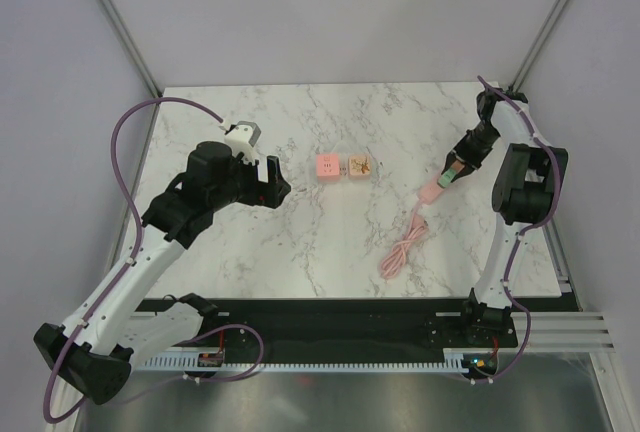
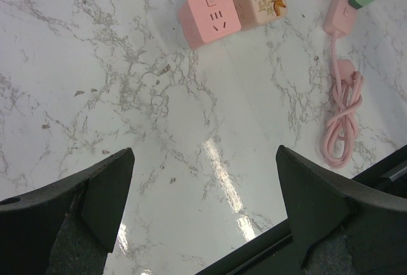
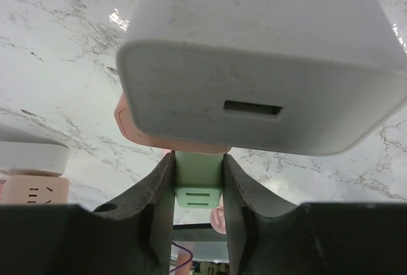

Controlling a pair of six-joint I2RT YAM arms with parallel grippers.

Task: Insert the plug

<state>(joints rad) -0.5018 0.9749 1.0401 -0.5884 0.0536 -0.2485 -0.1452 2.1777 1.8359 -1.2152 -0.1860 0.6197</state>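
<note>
Clamped the small green plastic plug [image 3: 198, 189] between the half-closed right gripper [image 1: 455, 174], far right, just over the pink power strip [image 1: 428, 194]. Hovered left with the left gripper [image 2: 203, 154] spread wide, empty.

Got the left arm [image 1: 150, 252] coming up off its near-left base, bent at the elbow, reaching in toward the middle. Hovering above the surface with the left gripper [image 2: 205, 160], jaws spread about as wide as possible, gripping nothing at all.

Over on the right, got the right arm [image 1: 520, 192] standing tall from the near-right base, stretched to the far right corner, then folded back with the wrist angled down and to the left. Pinching a green plug [image 1: 447, 179] with the right gripper [image 3: 198, 173], fingers [image 3: 159, 192] pressed flat on both its sides.
</note>
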